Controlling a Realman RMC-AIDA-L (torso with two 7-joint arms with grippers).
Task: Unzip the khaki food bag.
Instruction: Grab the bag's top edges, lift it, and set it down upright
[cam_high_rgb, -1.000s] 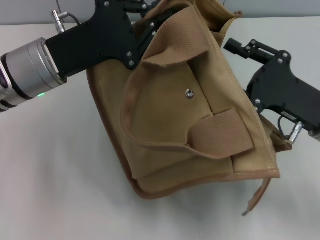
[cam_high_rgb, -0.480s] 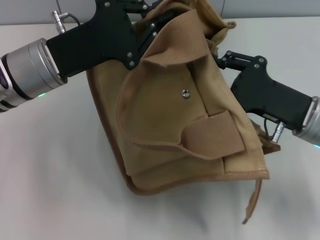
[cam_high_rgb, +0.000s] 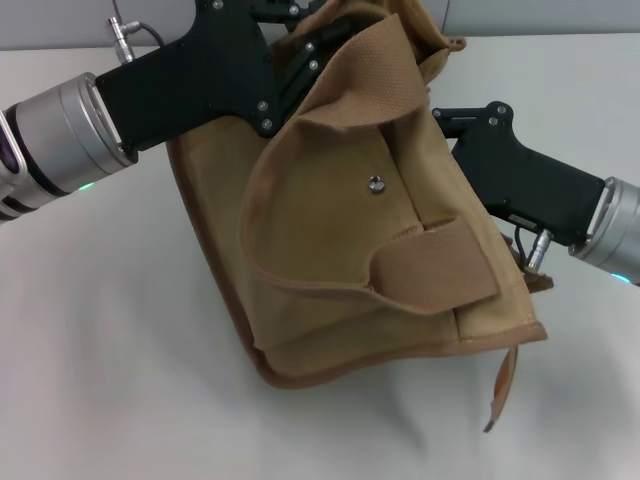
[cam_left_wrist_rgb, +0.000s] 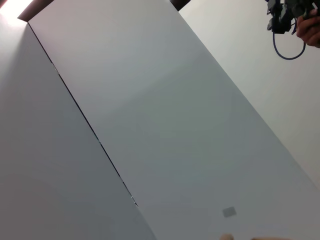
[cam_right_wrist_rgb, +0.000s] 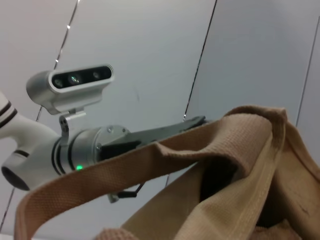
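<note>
Khaki food bag (cam_high_rgb: 350, 240) hangs tilted from the left gripper, top away from the robot. Left gripper (cam_high_rgb: 300, 45) and right gripper (cam_high_rgb: 445, 120) reach its top from either side; the left is nearly closed on it, the right's finger state can't be told.

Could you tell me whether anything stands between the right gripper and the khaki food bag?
Nothing visible does. The right gripper is already up against the bag near its top, with its fingertips hidden by the fabric. The left gripper is at the bag's top too.

Head view looks down, left wrist faces wall panels (cam_left_wrist_rgb: 150, 100), right wrist close on bag (cam_right_wrist_rgb: 225, 190).

One khaki food bag (cam_high_rgb: 340, 260); two grippers — left gripper (cam_high_rgb: 290, 40), right gripper (cam_high_rgb: 445, 120)
</note>
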